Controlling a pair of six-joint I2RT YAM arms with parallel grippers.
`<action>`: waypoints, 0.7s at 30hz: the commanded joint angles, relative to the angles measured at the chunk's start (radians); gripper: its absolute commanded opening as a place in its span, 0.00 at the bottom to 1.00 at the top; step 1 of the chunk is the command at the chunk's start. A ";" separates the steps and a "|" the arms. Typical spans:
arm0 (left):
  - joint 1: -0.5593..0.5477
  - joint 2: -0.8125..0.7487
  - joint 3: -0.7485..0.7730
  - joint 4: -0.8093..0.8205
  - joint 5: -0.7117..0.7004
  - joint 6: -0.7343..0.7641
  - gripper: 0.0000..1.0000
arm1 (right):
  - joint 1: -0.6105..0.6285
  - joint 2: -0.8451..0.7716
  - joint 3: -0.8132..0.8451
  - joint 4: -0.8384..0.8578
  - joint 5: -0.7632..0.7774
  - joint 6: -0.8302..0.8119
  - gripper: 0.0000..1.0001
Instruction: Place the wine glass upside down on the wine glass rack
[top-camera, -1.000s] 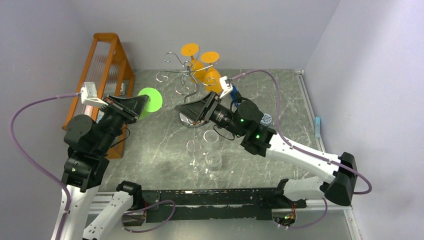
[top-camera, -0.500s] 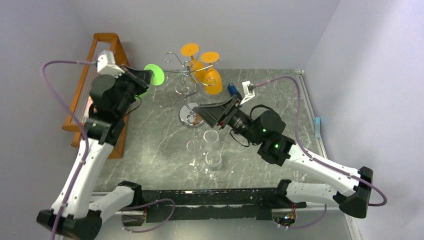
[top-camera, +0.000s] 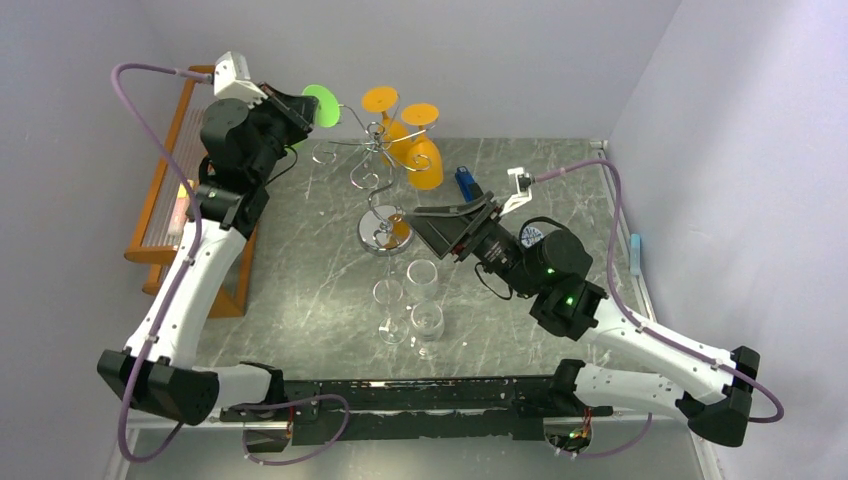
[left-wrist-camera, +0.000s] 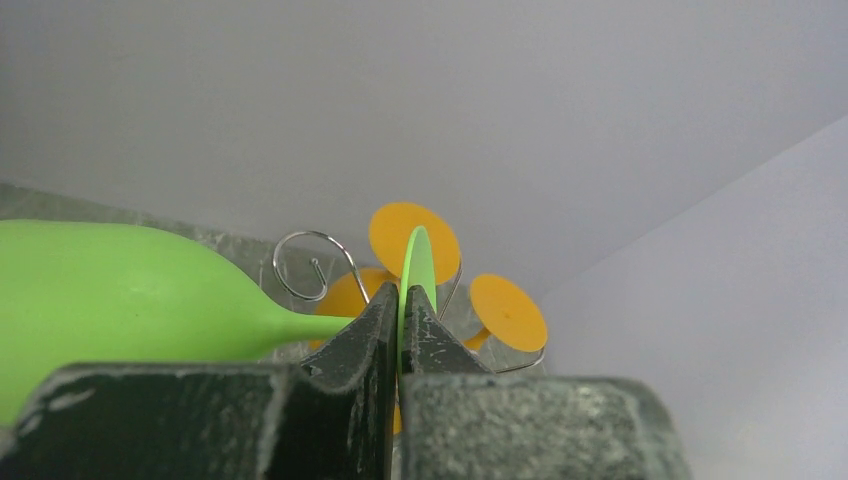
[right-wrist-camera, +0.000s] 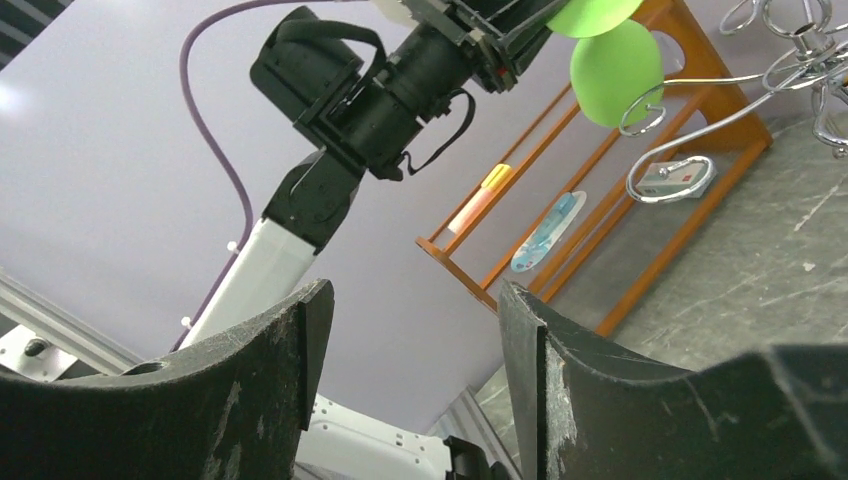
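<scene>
Place: robotics lab test cell
Enclosure: plain pale wall panels (top-camera: 520, 60) around the bench
Bench: marble-patterned tabletop (top-camera: 300, 290), black mounting rail (top-camera: 430, 395)
Hardware: cabled left arm (top-camera: 190, 290), right arm (top-camera: 640, 335)

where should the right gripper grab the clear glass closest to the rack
Probably take the clear glass by its thin stem, coming in level from its right: it stands upright, and the two other glasses crowd its left and near sides. The right gripper is open.

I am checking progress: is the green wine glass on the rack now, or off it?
Off. The left gripper pinches the green wine glass by its foot, beside the wine glass rack.
</scene>
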 joint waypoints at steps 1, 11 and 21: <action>0.003 0.048 0.015 0.065 0.090 -0.020 0.05 | -0.004 -0.019 -0.019 -0.009 0.023 -0.013 0.65; 0.005 0.087 -0.005 0.055 0.105 -0.133 0.05 | -0.004 -0.047 -0.028 -0.040 0.054 -0.010 0.65; 0.064 0.145 -0.022 0.104 0.256 -0.329 0.05 | -0.004 -0.039 -0.023 -0.039 0.044 -0.005 0.64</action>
